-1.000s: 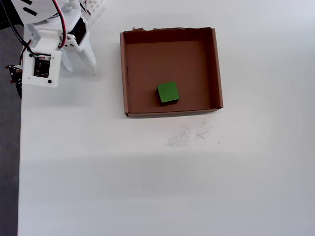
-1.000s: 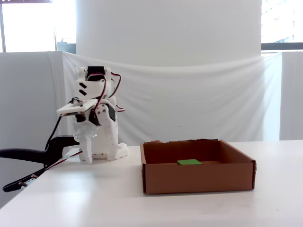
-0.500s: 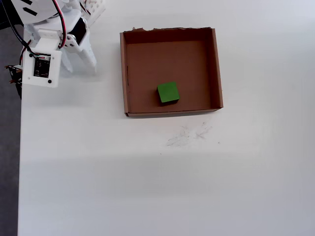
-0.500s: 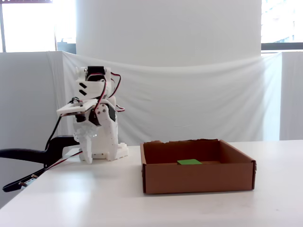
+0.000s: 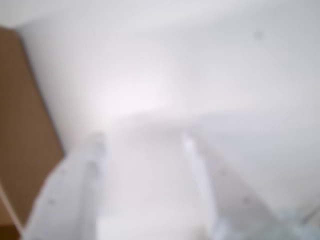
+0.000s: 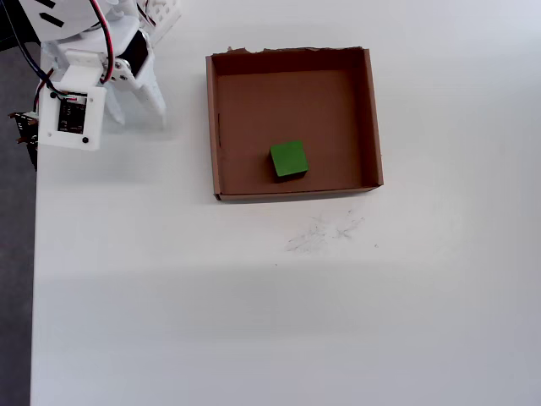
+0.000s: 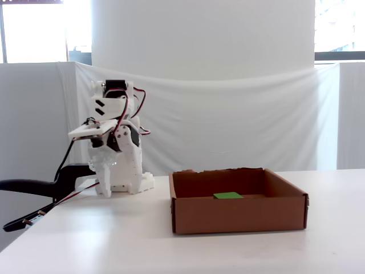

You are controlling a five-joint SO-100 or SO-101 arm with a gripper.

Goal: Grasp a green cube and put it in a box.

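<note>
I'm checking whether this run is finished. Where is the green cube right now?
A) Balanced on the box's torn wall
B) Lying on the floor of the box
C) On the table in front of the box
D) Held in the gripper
B: the overhead view shows the green cube resting on the floor of the box, near its lower wall, while the gripper sits folded back beside the box with nothing between its fingers.
</note>
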